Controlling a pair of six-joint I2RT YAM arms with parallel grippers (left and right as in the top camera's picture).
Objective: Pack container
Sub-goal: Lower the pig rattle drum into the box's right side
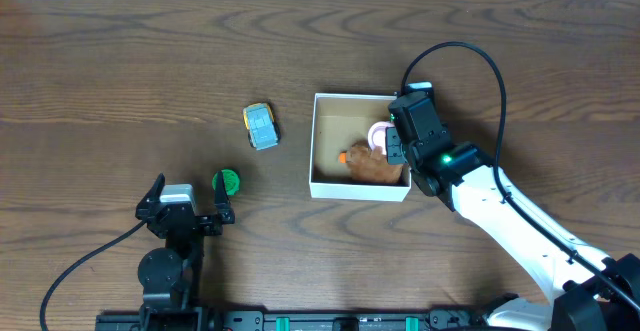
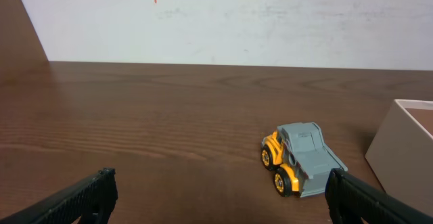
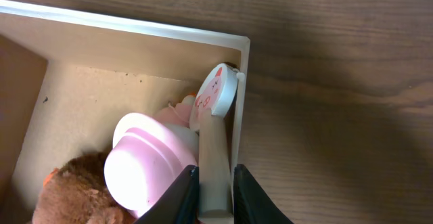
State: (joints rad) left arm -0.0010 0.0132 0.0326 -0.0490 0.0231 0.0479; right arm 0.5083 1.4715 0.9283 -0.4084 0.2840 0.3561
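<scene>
The container (image 1: 350,96) is a square white box with a tan inside at the table's middle; it also shows in the right wrist view (image 3: 135,28) and at the right edge of the left wrist view (image 2: 406,149). In it lie a brown plush toy (image 1: 375,168) and a pink round toy (image 3: 149,163). My right gripper (image 3: 215,183) is shut on a wooden stick with a pink pig face (image 3: 215,95), held against the box's right wall. My left gripper (image 2: 216,197) is open and empty, low near the front left. A yellow-and-grey toy truck (image 2: 301,166) stands ahead of it.
A small green toy (image 1: 228,181) lies on the table beside my left gripper (image 1: 188,203). The toy truck (image 1: 261,126) sits left of the box. My right arm (image 1: 500,206) reaches in from the front right. A white wall stands behind the table.
</scene>
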